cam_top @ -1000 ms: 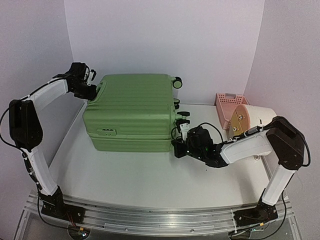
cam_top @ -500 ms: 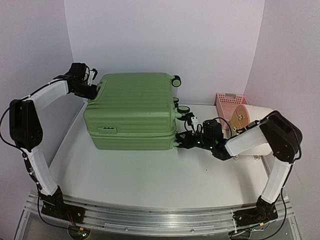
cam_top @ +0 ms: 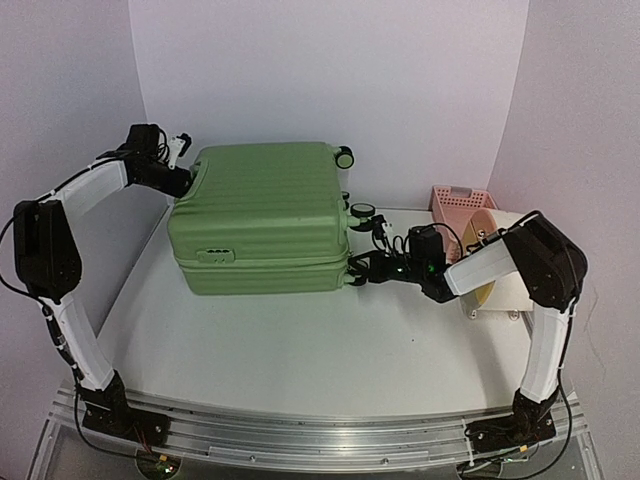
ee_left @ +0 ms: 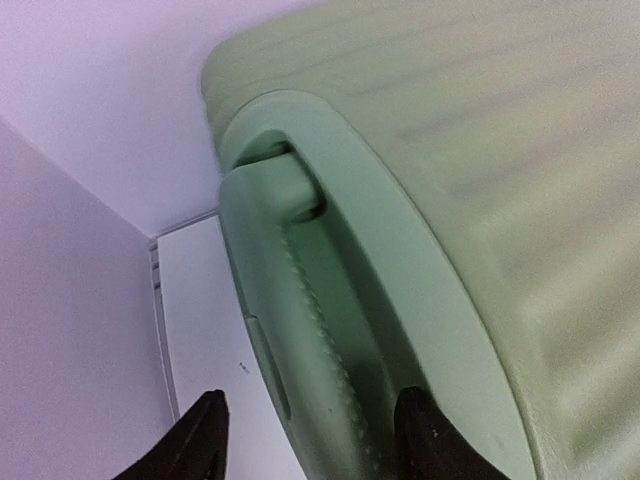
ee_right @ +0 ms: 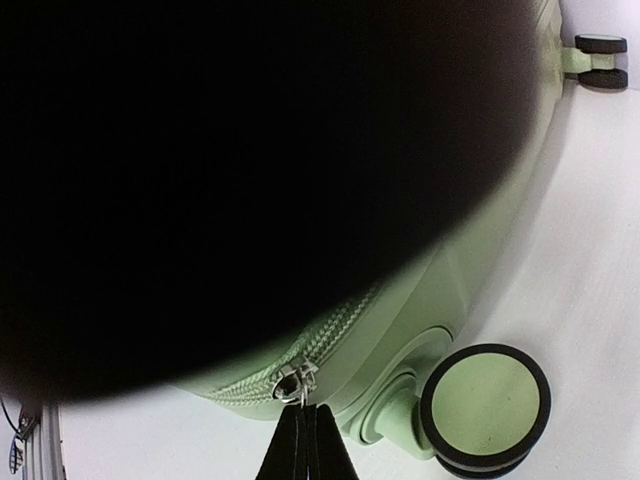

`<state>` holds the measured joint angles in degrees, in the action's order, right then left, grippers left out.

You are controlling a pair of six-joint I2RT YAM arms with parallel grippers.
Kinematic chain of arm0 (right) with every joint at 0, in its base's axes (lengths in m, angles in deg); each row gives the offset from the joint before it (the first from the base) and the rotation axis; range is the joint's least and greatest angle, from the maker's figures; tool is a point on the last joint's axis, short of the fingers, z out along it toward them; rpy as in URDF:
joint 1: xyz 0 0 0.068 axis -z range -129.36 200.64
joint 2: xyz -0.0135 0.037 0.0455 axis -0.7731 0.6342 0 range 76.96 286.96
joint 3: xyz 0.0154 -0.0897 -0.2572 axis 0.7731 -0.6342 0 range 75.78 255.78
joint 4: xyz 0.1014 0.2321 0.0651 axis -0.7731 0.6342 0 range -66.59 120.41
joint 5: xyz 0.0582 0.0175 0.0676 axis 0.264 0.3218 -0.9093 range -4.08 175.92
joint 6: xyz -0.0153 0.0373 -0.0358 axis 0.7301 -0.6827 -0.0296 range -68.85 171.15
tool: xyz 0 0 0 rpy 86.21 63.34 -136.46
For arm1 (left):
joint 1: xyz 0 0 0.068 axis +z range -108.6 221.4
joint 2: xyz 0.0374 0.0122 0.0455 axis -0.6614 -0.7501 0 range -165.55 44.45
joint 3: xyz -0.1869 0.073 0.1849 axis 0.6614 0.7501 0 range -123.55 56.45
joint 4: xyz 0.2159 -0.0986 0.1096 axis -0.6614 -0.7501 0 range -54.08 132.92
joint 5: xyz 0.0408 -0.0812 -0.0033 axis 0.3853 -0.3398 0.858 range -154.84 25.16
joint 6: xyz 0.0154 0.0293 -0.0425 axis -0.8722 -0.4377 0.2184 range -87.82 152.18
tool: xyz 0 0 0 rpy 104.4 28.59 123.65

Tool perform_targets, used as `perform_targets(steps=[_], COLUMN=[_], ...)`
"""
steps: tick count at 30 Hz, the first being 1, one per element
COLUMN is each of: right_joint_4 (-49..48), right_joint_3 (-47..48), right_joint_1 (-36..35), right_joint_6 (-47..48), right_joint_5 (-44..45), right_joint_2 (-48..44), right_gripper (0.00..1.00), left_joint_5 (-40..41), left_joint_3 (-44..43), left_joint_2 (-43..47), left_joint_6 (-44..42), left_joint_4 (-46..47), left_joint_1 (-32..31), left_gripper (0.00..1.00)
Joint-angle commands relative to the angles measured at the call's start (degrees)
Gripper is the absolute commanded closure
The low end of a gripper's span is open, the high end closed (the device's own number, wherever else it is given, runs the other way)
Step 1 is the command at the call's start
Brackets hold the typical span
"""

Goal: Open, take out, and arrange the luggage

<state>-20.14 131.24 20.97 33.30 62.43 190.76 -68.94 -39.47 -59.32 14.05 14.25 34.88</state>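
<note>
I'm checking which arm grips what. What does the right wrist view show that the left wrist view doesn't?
Only the right wrist view: the right hand shut on the zipper pull, the zipper track and a green-faced wheel. Only the left wrist view: the carry handle, with the left hand open, one finger on each side of it. Both: the light-green shell of the luggage and the white table.
</note>
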Motion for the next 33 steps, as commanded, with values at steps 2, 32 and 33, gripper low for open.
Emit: perform_targets(steps=[2,32,33], right_joint_4=[-4.04,-0.68,-0.66], right_joint_3=[6.48,11.99,12.08], right_joint_1=[-0.62,-14.71,-14.76], right_joint_6=[1.81,1.56,1.71], right_joint_5=[4.15,9.05,9.12], right_joint_2=[1.8,5.73,5.73], right_gripper=[1.0,1.0,1.0], left_joint_5=[-27.12,-12.43,-12.44], left_joint_3=[-17.45,-41.21,-41.54], left_joint_2=[0.68,-26.8,-27.53], left_joint_6=[-11.53,-33.58,-34.68], left_joint_4=[-16.33,-34.36,-35.76], left_joint_1=[-0.8,-34.52,-34.52], left_gripper=[0.28,0.03,0.03])
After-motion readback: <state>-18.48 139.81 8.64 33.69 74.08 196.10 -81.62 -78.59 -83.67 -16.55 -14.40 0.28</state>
